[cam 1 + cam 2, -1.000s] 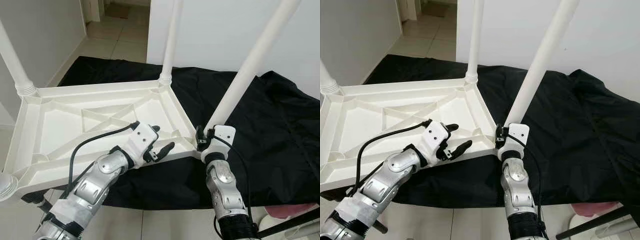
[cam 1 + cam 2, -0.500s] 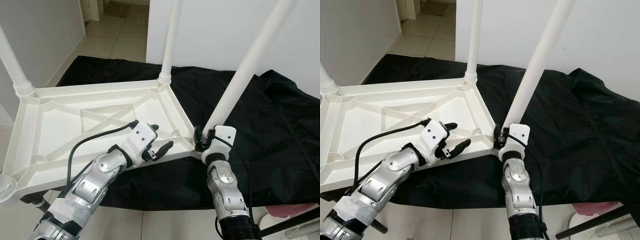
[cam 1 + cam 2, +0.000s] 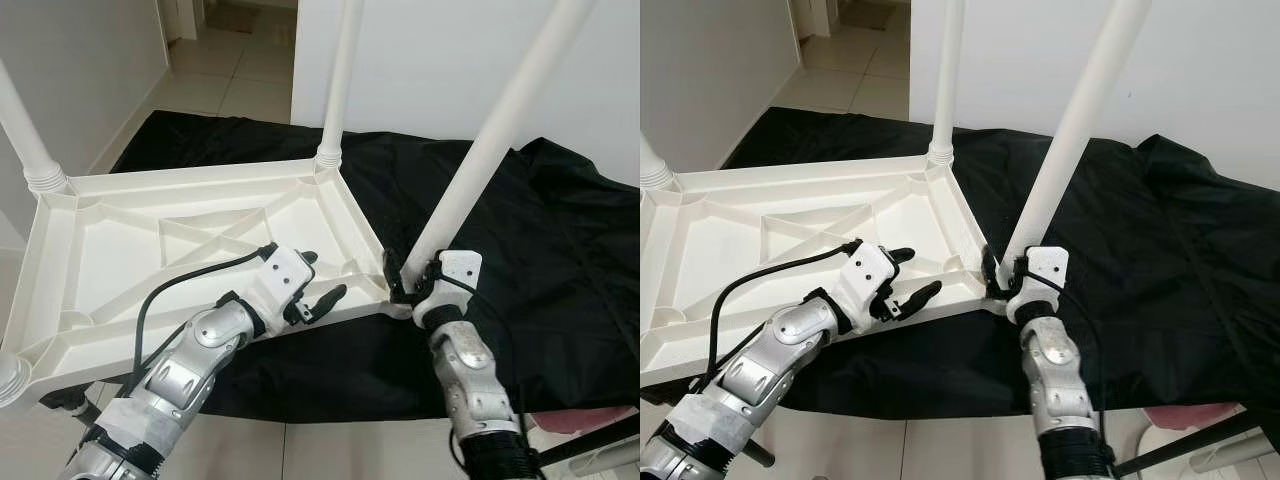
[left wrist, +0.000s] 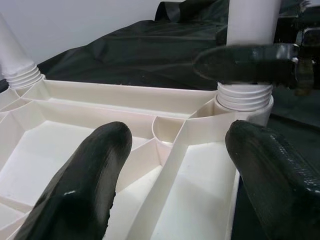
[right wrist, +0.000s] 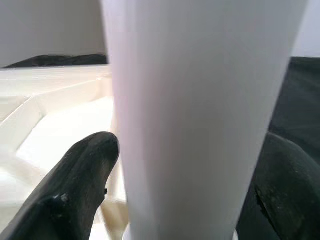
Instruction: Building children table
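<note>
Overhead, the upturned white ribbed plastic table (image 3: 150, 240) has legs cropped; right gripper (image 3: 405, 282) seemingly clasps the near white leg (image 3: 480, 165), left gripper (image 3: 318, 285) spread.

Both head cameras look down from above on the overturned table (image 3: 200, 230). The wrist cameras sit close, sharing its near-right corner leg (image 5: 200, 110).

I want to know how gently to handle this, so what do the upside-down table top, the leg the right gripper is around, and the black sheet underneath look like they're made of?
Table top: likely moulded plastic, matte off-white, judging by its thin cross ribs.
Leg, between the right gripper's fingers: smooth white tube, probably plastic too; ridged rings show at its base.
Black sheet: soft cloth, wrinkled and folded, slightly shiny.
</note>
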Controlling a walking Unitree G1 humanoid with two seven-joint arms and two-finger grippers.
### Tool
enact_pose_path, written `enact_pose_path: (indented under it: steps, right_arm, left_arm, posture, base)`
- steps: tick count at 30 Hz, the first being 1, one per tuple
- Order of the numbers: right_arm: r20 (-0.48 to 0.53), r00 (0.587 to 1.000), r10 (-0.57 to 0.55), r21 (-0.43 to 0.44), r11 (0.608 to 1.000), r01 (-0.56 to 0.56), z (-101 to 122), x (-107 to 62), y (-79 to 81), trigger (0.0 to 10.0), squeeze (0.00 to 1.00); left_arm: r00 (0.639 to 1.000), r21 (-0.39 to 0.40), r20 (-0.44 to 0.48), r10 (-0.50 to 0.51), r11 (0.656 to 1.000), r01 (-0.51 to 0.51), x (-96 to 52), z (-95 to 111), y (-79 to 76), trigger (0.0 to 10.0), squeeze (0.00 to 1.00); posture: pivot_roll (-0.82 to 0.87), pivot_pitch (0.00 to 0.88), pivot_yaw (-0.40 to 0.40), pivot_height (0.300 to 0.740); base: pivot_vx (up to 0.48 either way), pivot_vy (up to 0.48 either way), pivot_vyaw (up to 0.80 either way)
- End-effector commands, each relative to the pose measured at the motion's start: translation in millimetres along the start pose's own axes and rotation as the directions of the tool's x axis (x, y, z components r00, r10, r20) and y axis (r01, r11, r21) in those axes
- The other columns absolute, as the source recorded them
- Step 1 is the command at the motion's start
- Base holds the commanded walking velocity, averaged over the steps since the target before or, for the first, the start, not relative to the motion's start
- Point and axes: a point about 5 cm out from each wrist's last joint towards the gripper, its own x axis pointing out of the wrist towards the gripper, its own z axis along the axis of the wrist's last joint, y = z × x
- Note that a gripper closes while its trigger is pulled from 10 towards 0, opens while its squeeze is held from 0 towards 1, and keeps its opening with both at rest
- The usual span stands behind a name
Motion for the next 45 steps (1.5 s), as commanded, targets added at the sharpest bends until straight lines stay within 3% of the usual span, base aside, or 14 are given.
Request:
enact_pose_path:
  steps: [1, 5, 7, 15, 16, 17, 18, 30, 31, 41, 45]
  right_arm:
    - [0.001, 0.998, 0.069, -0.004, 0.998, -0.069, -1, -0.7, -2.8, 10.0, 0.00]
    - [-0.016, 0.991, 0.134, -0.010, 0.991, -0.135, -2, 0.3, -8.6, 10.0, 0.00]
    - [-0.037, 0.971, 0.236, -0.031, 0.971, -0.237, -1, 3.7, -16.1, 10.0, 0.00]
    - [-0.088, 0.917, 0.390, -0.049, 0.917, -0.395, -2, 11.0, -22.7, 10.0, 0.00]
    - [-0.100, 0.909, 0.404, -0.053, 0.911, -0.410, -4, 11.8, -22.8, 5.3, 0.00]
    - [-0.100, 0.909, 0.404, -0.053, 0.911, -0.410, -4, 11.8, -22.8, 5.3, 0.00]
    - [-0.108, 0.905, 0.412, -0.056, 0.906, -0.419, -5, 12.4, -23.1, 0.0, 0.00]
    - [-0.124, 0.897, 0.423, -0.033, 0.902, -0.430, -11, 10.7, -29.8, 0.2, 0.00]
    - [-0.116, 0.904, 0.411, -0.012, 0.910, -0.415, -12, 8.8, -29.2, 10.0, 0.00]
    - [-0.095, 0.944, 0.316, -0.003, 0.948, -0.318, -12, 6.9, -25.8, 10.0, 0.00]
    - [-0.131, 0.966, 0.223, -0.083, 0.968, -0.235, -16, 7.3, -23.2, 10.0, 0.00]
  left_arm:
    - [0.987, 0.008, -0.001, -0.162, 0.987, 0.162, 1.2, 0, -9.0, 10.0, 0.00]
    - [0.986, 0.008, -0.002, -0.164, 0.986, 0.164, 1.3, 0, -8.1, 10.0, 0.00]
    - [0.986, 0.010, -0.002, -0.169, 0.986, 0.169, 1.1, 0, -7.7, 10.0, 0.00]
    - [0.984, 0.009, 0.000, -0.176, 0.984, 0.176, 1.4, 2, -7.8, 10.0, 0.00]
    - [0.984, 0.009, 0.000, -0.177, 0.984, 0.177, 1.3, 2, -7.7, 10.0, 0.00]
    - [0.984, 0.009, 0.000, -0.177, 0.984, 0.177, 1.3, 2, -7.7, 10.0, 0.00]
    - [0.984, 0.009, 0.000, -0.177, 0.984, 0.177, 1.3, 2, -7.6, 10.0, 0.00]
    - [0.986, 0.014, 0.008, -0.167, 0.986, 0.167, 4.7, 4, -4.2, 10.0, 0.00]
    - [0.986, 0.012, 0.009, -0.164, 0.986, 0.164, 5.1, 4, -4.3, 10.0, 0.00]
    - [0.987, 0.005, 0.011, -0.163, 0.987, 0.163, 5.4, 3, -5.9, 10.0, 0.00]
    - [0.987, 0.002, 0.005, -0.162, 0.987, 0.161, 4.9, 1, -6.1, 10.0, 0.00]
  posture:
    - [0.04, 0.000, -0.083, 0.740]
    - [0.04, 0.000, -0.079, 0.740]
    - [0.04, 0.000, -0.071, 0.740]
    - [0.04, 0.000, -0.065, 0.740]
    - [0.04, 0.000, -0.061, 0.740]
    - [0.04, 0.000, -0.061, 0.740]
    - [0.04, 0.000, -0.061, 0.740]
    - [0.02, 0.000, -0.065, 0.740]
    - [0.02, 0.000, -0.069, 0.740]
    - [0.02, 0.000, -0.074, 0.740]
    - [0.01, 0.000, -0.073, 0.740]
  base:
    - [0.000, 0.000, 0.00]
    - [0.000, 0.000, 0.00]
    - [0.000, 0.000, 0.00]
    - [0.000, 0.000, 0.00]
    - [0.000, 0.000, 0.00]
    - [0.000, 0.000, 0.00]
    - [0.000, 0.000, 0.00]
    - [0.000, 0.000, 0.00]
    - [0.000, 0.000, 0.00]
    - [0.000, 0.000, 0.00]
    - [0.000, 0.000, 0.00]
